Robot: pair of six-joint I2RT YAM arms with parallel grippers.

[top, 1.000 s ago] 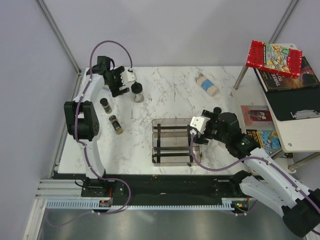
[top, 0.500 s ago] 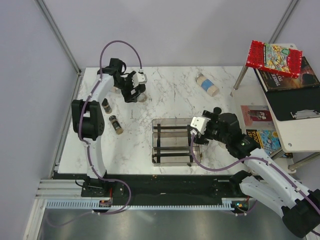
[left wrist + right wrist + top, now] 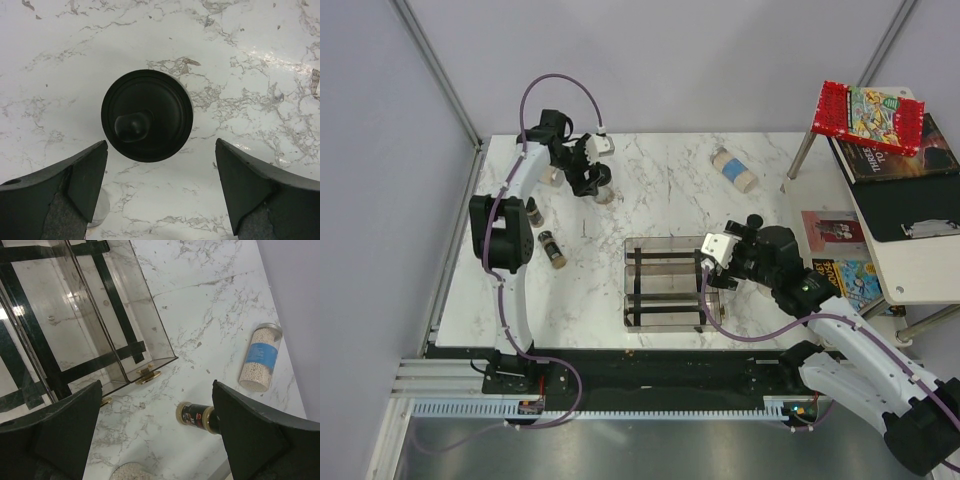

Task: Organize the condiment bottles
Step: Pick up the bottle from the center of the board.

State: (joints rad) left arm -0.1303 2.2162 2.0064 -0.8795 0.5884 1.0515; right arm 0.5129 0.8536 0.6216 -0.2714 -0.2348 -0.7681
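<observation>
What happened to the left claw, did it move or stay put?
Yes. The left gripper swung right, away from the table's left edge, and now hangs open over the black-lidded jar.

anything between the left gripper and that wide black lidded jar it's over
Nothing visible. The left gripper hangs open over the wide black-lidded jar. The lid shows whole in the wrist view, ahead of the spread fingers, with white marble table and part of a clear jar around it.
</observation>
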